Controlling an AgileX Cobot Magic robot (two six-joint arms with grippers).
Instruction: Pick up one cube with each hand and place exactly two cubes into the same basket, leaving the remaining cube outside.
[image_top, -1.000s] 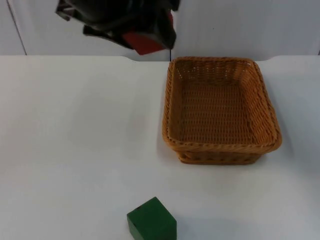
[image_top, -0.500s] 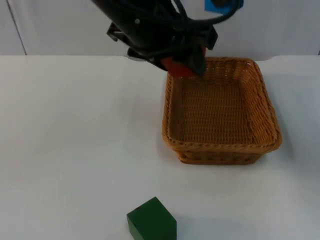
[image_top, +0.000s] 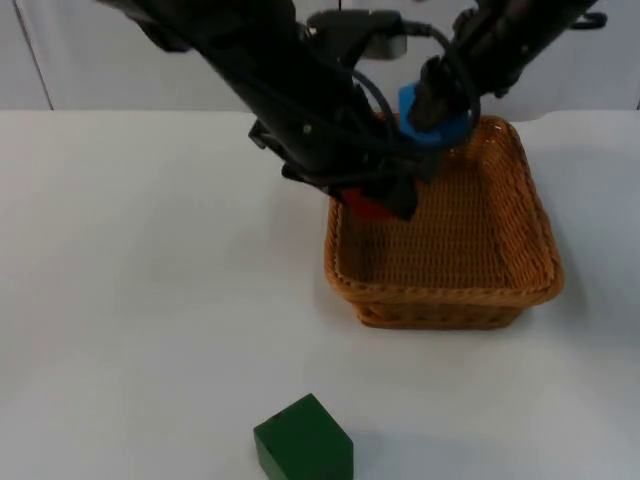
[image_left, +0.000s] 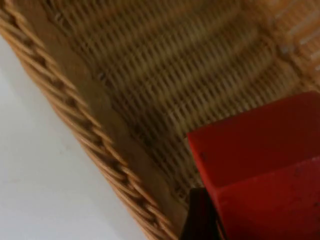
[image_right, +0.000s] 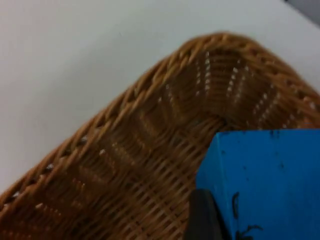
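While both arms reach over the wicker basket (image_top: 445, 290), each carries a cube. The left end effector (image_top: 385, 200) is clamped on the red cube (image_top: 366, 206), held just inside the basket's left wall, above the woven floor; the left wrist view shows the red cube (image_left: 260, 170) over the weave, close beside the rim (image_left: 85, 115). The right end effector (image_top: 440, 112) is clamped on the blue cube (image_top: 432, 122), held above the basket's far side, near the middle; in the right wrist view the blue cube (image_right: 260, 182) hangs over the weave inside the rim. The green cube (image_top: 303, 440) sits on the white worktop (image_top: 150, 300), well apart from the basket, and is the one to leave out.

The step in hand looks like the release into the basket. To do it well, the left arm should shift the red cube a little further from the wall so it cannot catch the rim, then lower it before the fingers part. How high the cubes hang above the floor is hard to judge, perhaps higher for the blue. The two arms are crowded, so releasing one at a time and withdrawing straight up seems wise.
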